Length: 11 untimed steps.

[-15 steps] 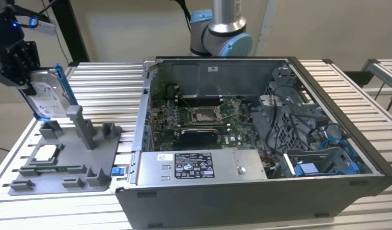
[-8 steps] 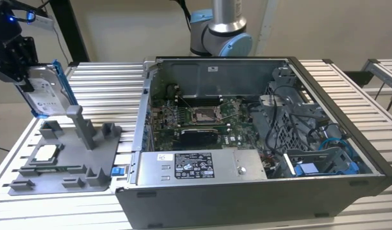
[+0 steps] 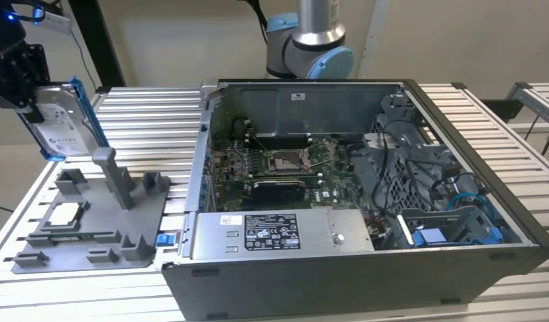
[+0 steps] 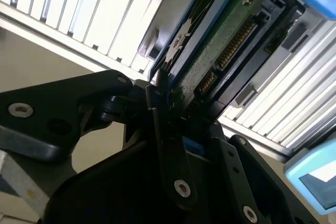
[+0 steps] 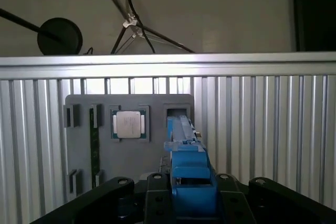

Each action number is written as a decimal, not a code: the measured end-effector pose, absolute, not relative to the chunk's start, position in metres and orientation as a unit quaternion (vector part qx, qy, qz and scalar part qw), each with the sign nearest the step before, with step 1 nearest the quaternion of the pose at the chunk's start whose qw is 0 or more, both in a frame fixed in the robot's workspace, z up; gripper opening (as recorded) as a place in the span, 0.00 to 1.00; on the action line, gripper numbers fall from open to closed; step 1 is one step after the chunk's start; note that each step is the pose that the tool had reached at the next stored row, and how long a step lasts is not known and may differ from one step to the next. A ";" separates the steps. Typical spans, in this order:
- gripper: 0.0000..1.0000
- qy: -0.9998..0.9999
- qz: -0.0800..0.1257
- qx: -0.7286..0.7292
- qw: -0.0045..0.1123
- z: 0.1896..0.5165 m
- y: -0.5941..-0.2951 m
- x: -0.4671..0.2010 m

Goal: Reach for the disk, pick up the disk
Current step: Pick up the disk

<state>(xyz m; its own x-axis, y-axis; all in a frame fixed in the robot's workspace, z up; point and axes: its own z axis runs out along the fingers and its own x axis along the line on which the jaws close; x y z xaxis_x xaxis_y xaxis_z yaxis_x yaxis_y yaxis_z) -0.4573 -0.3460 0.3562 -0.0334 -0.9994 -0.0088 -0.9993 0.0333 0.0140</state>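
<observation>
Claw (image 3: 25, 100) clenched on the disk (image 3: 62, 131), which hangs on edge in the air at the exterior view's left, above the grey fixture tray (image 3: 95, 231) on the table (image 3: 149, 114). Open computer case (image 3: 346, 275) sits beside the tray.

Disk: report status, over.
Gripper shut on disk. Disk on edge, held above the grey holder. Holder's tall post close by; nothing else near it.
</observation>
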 end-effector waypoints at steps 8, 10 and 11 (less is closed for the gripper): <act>0.00 -0.719 -0.008 0.695 0.002 0.368 -0.346 -0.457; 0.00 -0.719 -0.008 0.695 0.002 0.370 -0.346 -0.457; 0.00 -0.719 -0.008 0.695 0.002 0.372 -0.346 -0.457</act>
